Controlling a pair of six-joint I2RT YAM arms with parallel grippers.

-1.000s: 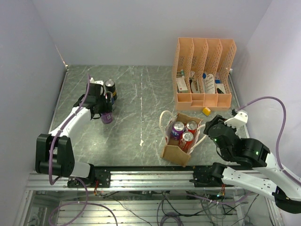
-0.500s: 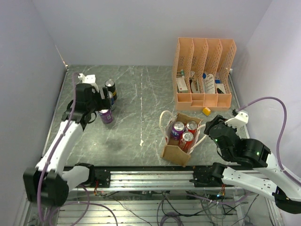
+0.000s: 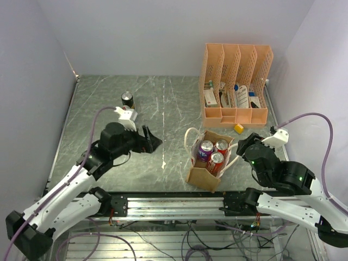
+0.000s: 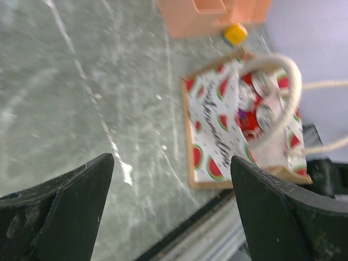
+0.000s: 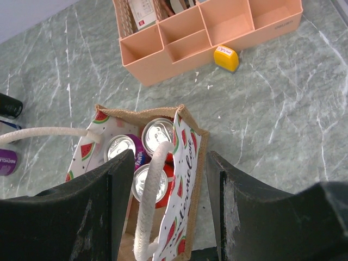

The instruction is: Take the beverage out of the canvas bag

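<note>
The canvas bag (image 3: 198,175) stands right of centre near the front, with a watermelon-print lining (image 4: 209,136) and white rope handles (image 5: 149,212). Three beverage cans stand upright in it: a purple one (image 3: 205,148) and two red ones (image 3: 221,145) (image 3: 216,159). In the right wrist view their silver tops (image 5: 161,132) show. My left gripper (image 3: 152,140) (image 4: 172,157) is open wide and empty, over bare table left of the bag. My right gripper (image 3: 242,147) (image 5: 168,155) hovers open above the bag's right wall (image 5: 185,179), with one rope handle between its jaws.
A peach perforated organizer (image 3: 236,81) with packets stands at the back right, a small yellow block (image 3: 238,128) in front of it. A black can (image 3: 127,99) stands at the back left. A purple can (image 5: 6,161) stands near it, hidden by my left arm from above.
My left gripper opened off the purple can at the back left, and the arm swung right and forward toward the bag. The right arm has not moved.
</note>
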